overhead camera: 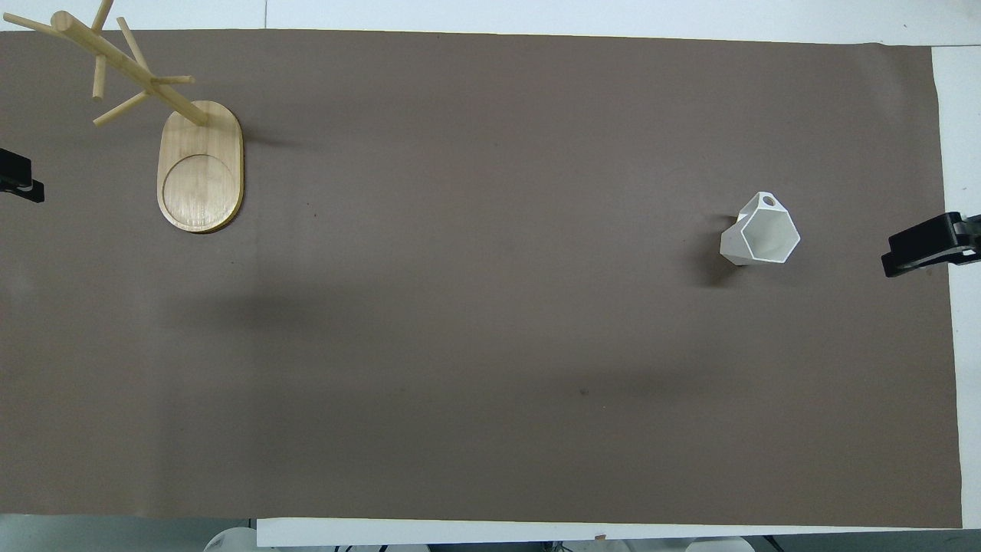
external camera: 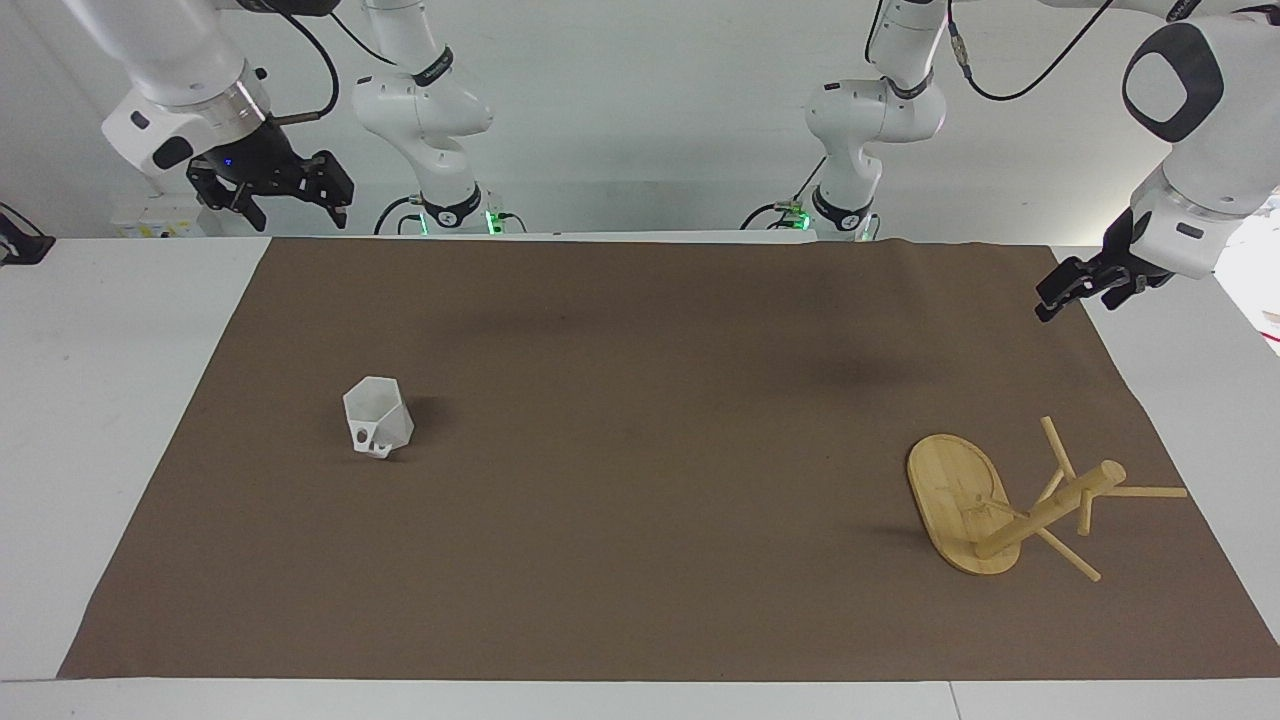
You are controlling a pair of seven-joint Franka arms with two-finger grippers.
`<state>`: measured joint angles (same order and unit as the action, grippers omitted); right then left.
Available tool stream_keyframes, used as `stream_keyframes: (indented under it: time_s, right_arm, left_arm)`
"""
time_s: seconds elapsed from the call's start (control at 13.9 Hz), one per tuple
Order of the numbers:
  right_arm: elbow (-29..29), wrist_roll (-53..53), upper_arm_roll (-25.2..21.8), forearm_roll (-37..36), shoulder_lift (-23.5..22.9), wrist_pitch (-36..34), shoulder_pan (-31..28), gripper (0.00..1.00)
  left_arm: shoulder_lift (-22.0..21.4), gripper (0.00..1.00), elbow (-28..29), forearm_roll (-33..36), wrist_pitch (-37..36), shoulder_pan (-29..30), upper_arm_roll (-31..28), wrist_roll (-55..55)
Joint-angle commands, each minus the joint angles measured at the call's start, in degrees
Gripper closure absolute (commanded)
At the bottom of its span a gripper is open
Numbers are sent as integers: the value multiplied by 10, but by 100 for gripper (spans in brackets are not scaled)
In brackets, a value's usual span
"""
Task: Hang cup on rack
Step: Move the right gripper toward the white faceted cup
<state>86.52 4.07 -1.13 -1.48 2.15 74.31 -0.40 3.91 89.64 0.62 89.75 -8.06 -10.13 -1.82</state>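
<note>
The white faceted cup (external camera: 378,420) stands on the brown mat toward the right arm's end, mouth up; its handle (overhead camera: 768,202) points away from the robots. It also shows in the overhead view (overhead camera: 759,239). The bamboo rack (external camera: 1050,510) stands upright on its oval base (overhead camera: 199,169) toward the left arm's end, pegs bare. My right gripper (external camera: 298,215) hangs open and empty in the air over the table's edge at its own end, well away from the cup. My left gripper (external camera: 1048,305) waits in the air over the mat's edge at its end, empty.
A brown mat (external camera: 640,560) covers most of the white table (external camera: 100,450). The two arm bases (external camera: 450,210) (external camera: 835,210) stand at the robots' edge of the table. Only the gripper tips show in the overhead view (overhead camera: 920,249) (overhead camera: 19,180).
</note>
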Motion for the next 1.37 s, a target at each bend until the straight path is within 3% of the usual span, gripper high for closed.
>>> stream_keyframes:
  time_s: [0.0,0.43,0.58,0.72,0.86,1.08,1.29]
  right_arm:
    - [16,-7,4,-2,13,3,-6,1]
    - [29,47,3,-1,20,4,-12,1]
    - [43,204,2,1,21,52,-18,1]
    - [59,391,2,29,8,93,-75,1]
    - [56,533,2,120,-37,111,-147,1]
    - [55,737,2,212,-107,142,-206,1]
    - [60,932,2,331,-205,135,-287,1]
  left_arm:
    - [-14,0,19,11,13,2,2,3]
    - [-14,0,19,11,13,2,2,3]
    - [-14,0,19,11,13,2,2,3]
    - [-14,0,19,11,12,2,3,3]
    - [-14,0,19,11,12,2,2,3]
    - [-14,0,19,11,13,2,2,3]
    - [-14,0,19,11,12,2,2,3]
